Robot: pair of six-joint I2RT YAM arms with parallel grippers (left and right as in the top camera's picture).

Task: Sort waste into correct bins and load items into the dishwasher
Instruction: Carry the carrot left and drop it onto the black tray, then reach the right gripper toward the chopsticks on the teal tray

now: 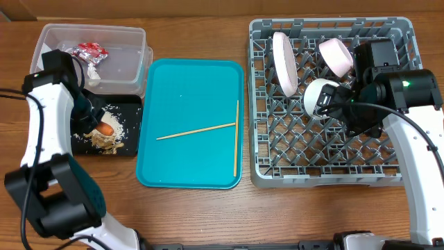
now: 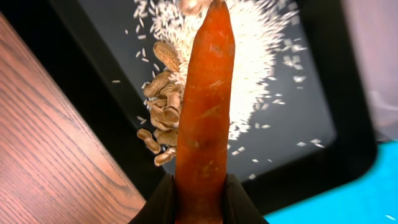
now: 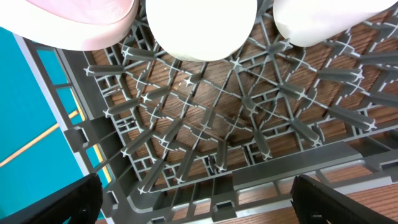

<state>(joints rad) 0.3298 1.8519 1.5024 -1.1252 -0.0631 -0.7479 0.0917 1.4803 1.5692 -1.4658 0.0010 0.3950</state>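
Carrot (image 2: 202,106) clamped in left gripper (image 2: 200,190), tip over black tray (image 2: 336,106). I lower close to rice (image 2: 261,56) before opening, so it can't roll out. Right gripper (image 3: 199,205) jaws apart above rack (image 1: 326,182).

No legible text, label, brand, number or sign in any of the three views. The crumpled red-and-silver wrapper (image 1: 91,51) in the clear tub (image 1: 129,64) is the only candidate surface. Any print on it is too small and too creased to read.
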